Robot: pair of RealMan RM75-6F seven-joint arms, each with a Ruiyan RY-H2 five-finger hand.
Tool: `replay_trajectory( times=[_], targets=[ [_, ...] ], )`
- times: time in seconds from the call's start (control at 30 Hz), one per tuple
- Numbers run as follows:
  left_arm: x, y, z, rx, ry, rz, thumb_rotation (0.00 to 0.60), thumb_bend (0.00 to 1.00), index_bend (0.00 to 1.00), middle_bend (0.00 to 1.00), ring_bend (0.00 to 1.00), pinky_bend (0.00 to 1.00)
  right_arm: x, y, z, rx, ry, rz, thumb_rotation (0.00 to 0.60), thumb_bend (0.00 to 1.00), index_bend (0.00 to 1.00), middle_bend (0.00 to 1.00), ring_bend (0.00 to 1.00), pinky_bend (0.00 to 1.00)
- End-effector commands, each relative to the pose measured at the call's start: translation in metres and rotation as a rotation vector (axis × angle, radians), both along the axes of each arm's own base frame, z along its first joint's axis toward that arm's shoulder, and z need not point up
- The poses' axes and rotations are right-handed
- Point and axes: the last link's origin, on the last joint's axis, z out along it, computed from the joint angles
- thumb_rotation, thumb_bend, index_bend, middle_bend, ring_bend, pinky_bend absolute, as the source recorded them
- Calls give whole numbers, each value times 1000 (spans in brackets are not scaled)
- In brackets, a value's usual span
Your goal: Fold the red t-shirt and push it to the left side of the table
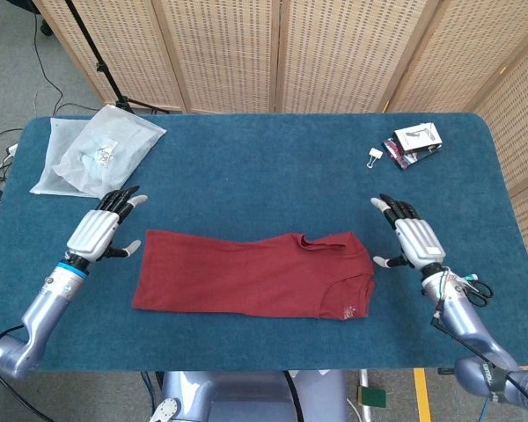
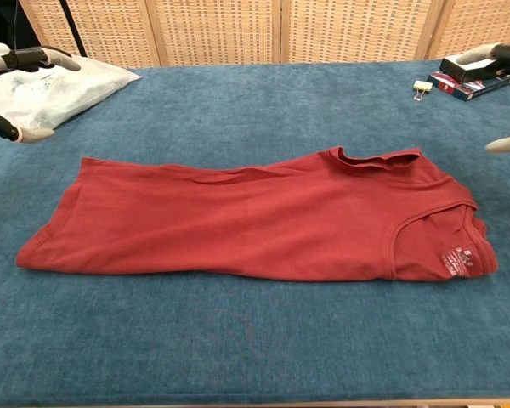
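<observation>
The red t-shirt (image 1: pixel 255 274) lies folded into a long strip across the middle of the blue table (image 1: pixel 264 167), collar end to the right; in the chest view the t-shirt (image 2: pixel 255 221) fills the centre. My left hand (image 1: pixel 97 230) hovers open just beyond the shirt's left end, fingers spread, holding nothing. My right hand (image 1: pixel 414 239) is open off the shirt's right end, a short gap from the collar. In the chest view only the fingertips of the left hand (image 2: pixel 17 68) and right hand (image 2: pixel 506 93) show at the frame edges.
A clear plastic bag (image 1: pixel 97 149) lies at the table's far left corner. A binder clip (image 1: pixel 375 156) and small boxes (image 1: pixel 415 142) sit at the far right. Scissors (image 1: pixel 462 283) lie near the right edge, beside my right wrist.
</observation>
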Motion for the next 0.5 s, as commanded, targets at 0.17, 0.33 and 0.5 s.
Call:
replay_trajectory(
  times=[0.17, 0.33, 0.5],
  targets=[
    [3, 16, -3, -3, 141, 60, 600, 263, 131, 0, 0, 0, -19, 60, 37, -64, 28, 89, 600, 0, 0, 0, 0, 0],
    [6, 23, -12, -15, 209, 126, 600, 269, 189, 0, 0, 0, -29, 90, 49, -108, 57, 118, 600, 0, 0, 0, 0, 0],
    [8, 28, -25, -27, 218, 174, 600, 289, 243, 0, 0, 0, -35, 114, 52, -136, 77, 149, 600, 0, 0, 0, 0, 0]
  ],
)
